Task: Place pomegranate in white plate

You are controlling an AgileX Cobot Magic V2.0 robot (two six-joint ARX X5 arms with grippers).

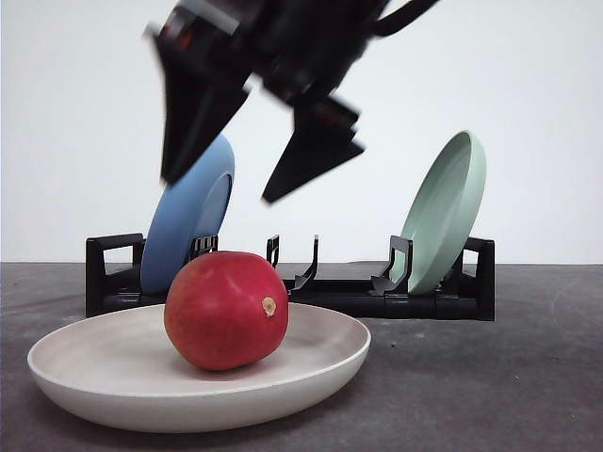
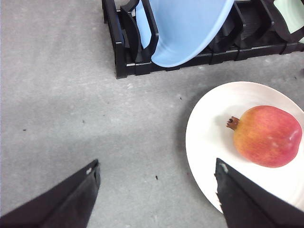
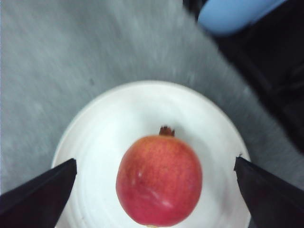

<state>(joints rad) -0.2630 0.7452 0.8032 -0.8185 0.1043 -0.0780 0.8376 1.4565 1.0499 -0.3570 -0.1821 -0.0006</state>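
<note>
The pomegranate [image 1: 226,310] sits inside the white plate [image 1: 85,377], resting on the plate's shallow floor a little right of its middle in the front view, with its small tan nub turned toward the camera and to the right. The plate lies flat on the grey desk [image 1: 528,377]. Above the fruit, the right tool [image 1: 221,191] hangs in the air with its two dark fingers spread wide and nothing between them; it is blurred in the front view. In the right wrist view the same tool [image 3: 154,178] frames the pomegranate [image 3: 159,180] from above, the fingertips well clear of it on either side. The left tool [image 2: 156,178] is also spread wide and holds nothing, over bare desk just beside the plate's rim [image 2: 199,142]. Behind the plate a black rack [image 1: 377,297] holds a blue plate [image 1: 184,221] and a pale green plate [image 1: 443,212], both standing tilted on edge.
</note>
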